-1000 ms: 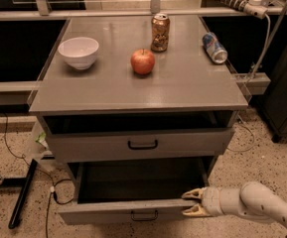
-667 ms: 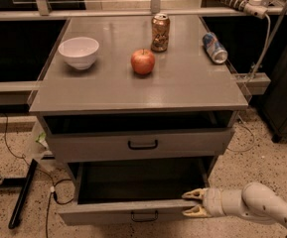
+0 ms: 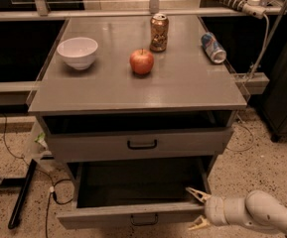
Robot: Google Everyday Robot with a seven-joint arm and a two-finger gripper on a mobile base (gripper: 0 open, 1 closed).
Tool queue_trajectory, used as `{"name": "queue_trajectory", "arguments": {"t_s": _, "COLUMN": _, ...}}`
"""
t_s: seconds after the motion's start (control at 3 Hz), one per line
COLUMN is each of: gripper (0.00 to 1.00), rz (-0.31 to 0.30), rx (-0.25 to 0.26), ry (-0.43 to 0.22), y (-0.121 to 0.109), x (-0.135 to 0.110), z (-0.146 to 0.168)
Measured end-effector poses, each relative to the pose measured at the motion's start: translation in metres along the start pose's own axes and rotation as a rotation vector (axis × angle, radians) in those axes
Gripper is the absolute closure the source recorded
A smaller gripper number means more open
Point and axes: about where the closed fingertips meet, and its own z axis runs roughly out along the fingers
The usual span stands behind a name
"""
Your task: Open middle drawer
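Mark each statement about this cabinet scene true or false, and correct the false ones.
1. The middle drawer is pulled out, its dark interior showing. True.
2. The claw is at that drawer's left front corner. False: it is at the right front corner, fingers apart.
3. The apple lies inside the bowl. False: it sits on the cabinet top, apart from the bowl.
4. The can behind the apple stands upright. True.

Claw (image 3: pixel 189 208) at middle drawer (image 3: pixel 98 217) front's right end, arm (image 3: pixel 277 216) partly off-frame.
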Motion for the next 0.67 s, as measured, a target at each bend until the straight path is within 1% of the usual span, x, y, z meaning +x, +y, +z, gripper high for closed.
{"name": "queue_trajectory", "arguments": {"t_s": 0.33, "gripper": 0.54, "rz": 0.0, "rx": 0.0, "ry": 0.0, "y": -0.0009, "x": -0.0024, "z": -0.002}}
{"name": "queue_trajectory", "arguments": {"t_s": 0.67, "gripper": 0.78, "rz": 0.0, "rx": 0.003, "ry": 0.002, "y": 0.0049, "x": -0.0019, "z": -0.0068}}
